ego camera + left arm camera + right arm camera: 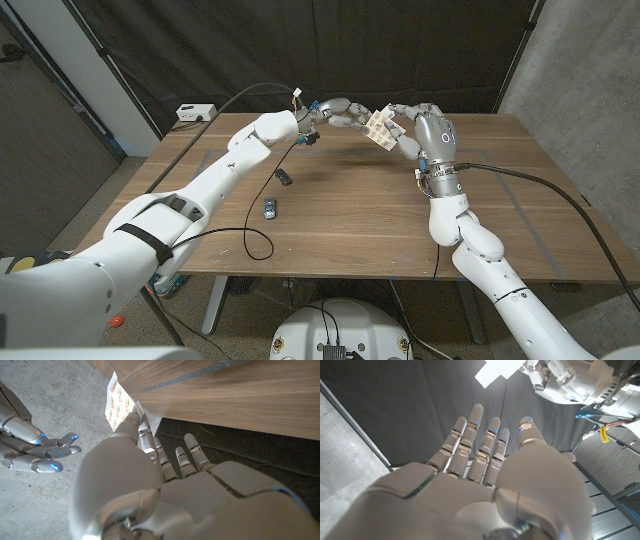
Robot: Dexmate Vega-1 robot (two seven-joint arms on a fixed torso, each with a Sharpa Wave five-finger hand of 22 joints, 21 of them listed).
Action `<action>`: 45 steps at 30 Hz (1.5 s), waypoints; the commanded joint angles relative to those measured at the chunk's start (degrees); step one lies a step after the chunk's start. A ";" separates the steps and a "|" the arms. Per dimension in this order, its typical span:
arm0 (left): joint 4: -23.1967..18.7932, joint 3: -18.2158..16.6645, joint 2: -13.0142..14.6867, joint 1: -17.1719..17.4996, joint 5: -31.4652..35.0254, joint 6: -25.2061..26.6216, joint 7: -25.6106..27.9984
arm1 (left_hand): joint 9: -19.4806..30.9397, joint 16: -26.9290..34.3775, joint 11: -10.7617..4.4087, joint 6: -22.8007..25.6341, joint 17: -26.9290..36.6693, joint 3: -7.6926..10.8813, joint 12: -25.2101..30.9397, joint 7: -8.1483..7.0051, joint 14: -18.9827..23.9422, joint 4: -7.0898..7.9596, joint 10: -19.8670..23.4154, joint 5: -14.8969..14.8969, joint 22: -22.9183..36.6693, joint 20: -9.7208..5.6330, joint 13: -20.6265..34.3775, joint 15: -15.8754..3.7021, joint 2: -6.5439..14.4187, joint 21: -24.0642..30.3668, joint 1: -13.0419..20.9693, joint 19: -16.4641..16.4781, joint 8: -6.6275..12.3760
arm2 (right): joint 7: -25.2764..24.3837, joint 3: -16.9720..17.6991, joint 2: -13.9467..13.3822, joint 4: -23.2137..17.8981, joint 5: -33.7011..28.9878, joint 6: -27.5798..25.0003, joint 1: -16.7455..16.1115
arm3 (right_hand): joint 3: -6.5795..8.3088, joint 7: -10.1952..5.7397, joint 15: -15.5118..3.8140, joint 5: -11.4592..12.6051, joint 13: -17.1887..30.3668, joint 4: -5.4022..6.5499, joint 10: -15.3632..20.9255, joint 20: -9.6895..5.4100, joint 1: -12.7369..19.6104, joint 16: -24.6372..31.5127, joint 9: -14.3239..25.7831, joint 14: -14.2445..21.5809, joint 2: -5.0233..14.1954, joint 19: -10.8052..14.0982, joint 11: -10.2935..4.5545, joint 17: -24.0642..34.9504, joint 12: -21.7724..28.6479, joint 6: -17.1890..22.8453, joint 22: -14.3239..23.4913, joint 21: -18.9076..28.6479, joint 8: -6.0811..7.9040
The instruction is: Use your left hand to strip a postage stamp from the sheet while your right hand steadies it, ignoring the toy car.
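The stamp sheet (378, 125) is a small white card printed with several stamps, held in the air above the table's far side. My left hand (335, 110) pinches it at the fingertips; in the left wrist view the stamp sheet (119, 401) stands at the tip of my left hand (150, 490). My right hand (415, 135) is raised just beside the sheet with its fingers spread. In the left wrist view my right hand (35, 445) is a little apart from the sheet. My right hand (485, 480) holds nothing, and the stamp sheet (487, 372) shows beyond its fingertips.
The small blue toy car (271, 207) sits on the wooden table (350, 220) left of centre. A small dark object (284, 177) lies beyond it beside a black cable. A white power box (195, 112) stands at the far left corner.
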 commanded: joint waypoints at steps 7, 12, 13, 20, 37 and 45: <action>-0.83 0.30 0.64 -0.28 -1.36 -0.41 -3.52 | -1.51 -0.36 -0.06 10.77 0.24 0.49 0.42 1.66 0.83 -0.66 0.73 1.54 -0.26 -0.41 -0.37 -4.65 -1.14 0.40 0.35 -0.47 3.13 | -2.33 -2.00 1.60 3.36 -9.53 -3.95 1.73 | -0.73 -0.52 -8.97 0.60 0.52 -0.04 0.12 -0.47 -0.19 1.37 0.30 0.47 -0.48 -0.36 -0.28 1.14 -0.08 1.16 0.34 0.62 -0.13; -0.77 0.33 0.72 -0.38 -1.58 -0.41 -4.12 | -2.12 -0.45 0.02 10.93 0.29 0.60 0.30 1.72 0.87 -0.71 0.61 1.98 -0.36 -0.43 -0.55 -4.63 -1.36 0.37 0.31 -0.40 2.74 | -2.03 -2.88 1.50 4.10 -10.62 -4.74 2.37 | -1.02 -0.96 -8.94 0.79 0.76 -0.24 -0.45 -0.92 0.10 1.71 0.33 0.01 -0.74 -0.80 -0.61 1.74 -0.34 1.15 0.40 0.80 -0.37; -0.73 0.34 0.73 -0.42 -1.66 -0.41 -4.30 | -2.22 -0.46 0.07 10.99 0.30 0.62 0.33 1.64 0.89 -0.72 0.70 2.05 -0.38 -0.46 -0.57 -4.58 -1.38 0.36 0.31 -0.38 2.70 | -2.08 -3.08 1.43 4.28 -10.80 -4.80 2.54 | -1.04 -1.01 -8.96 0.84 0.82 -0.28 -0.42 -0.96 0.21 1.80 0.33 -0.08 -0.72 -0.85 -0.67 1.88 -0.33 1.22 0.42 0.85 -0.39; -0.66 0.23 0.94 -0.42 -2.15 -0.58 -5.07 | -2.61 -0.56 0.25 11.07 0.39 0.80 0.30 1.68 0.93 -0.73 0.65 2.61 -0.46 -0.39 -0.70 -4.50 -1.55 0.31 0.25 -0.35 2.38 | -2.31 -4.24 1.25 5.55 -11.19 -5.16 3.68 | -1.42 -1.69 -8.90 1.10 1.25 -0.38 0.25 -1.20 0.57 2.89 0.37 -0.03 -0.74 -1.14 -1.03 3.05 -0.07 2.21 0.64 1.32 -0.32; -0.47 0.27 1.42 -0.76 -2.92 -1.03 -7.15 | -3.55 -0.80 0.13 11.76 0.55 1.07 0.30 0.91 1.05 -0.60 0.51 3.73 -0.55 -0.41 -0.82 -4.52 -2.04 0.19 -0.22 -0.30 1.84 | -2.29 -6.11 0.98 8.09 -10.47 -6.44 6.01 | -2.42 -2.40 -9.01 2.01 2.98 -0.70 3.49 -1.93 2.56 6.81 0.48 0.48 -0.60 -1.39 -2.69 7.24 1.24 4.71 1.21 3.27 -0.46; 0.07 0.08 1.39 -0.82 -3.39 -1.39 -7.44 | -3.46 -0.87 0.17 11.69 0.59 1.14 0.32 0.78 1.14 -0.51 0.54 4.09 -0.57 -0.42 -0.87 -4.51 -2.21 0.16 -0.47 -0.25 1.77 | -2.44 -6.36 0.79 8.37 -9.99 -7.22 6.22 | -2.46 -2.54 -9.08 2.29 3.65 -0.68 4.66 -2.03 3.41 7.58 0.51 0.50 -0.05 -1.41 -2.99 8.34 1.69 6.43 1.25 4.03 -0.20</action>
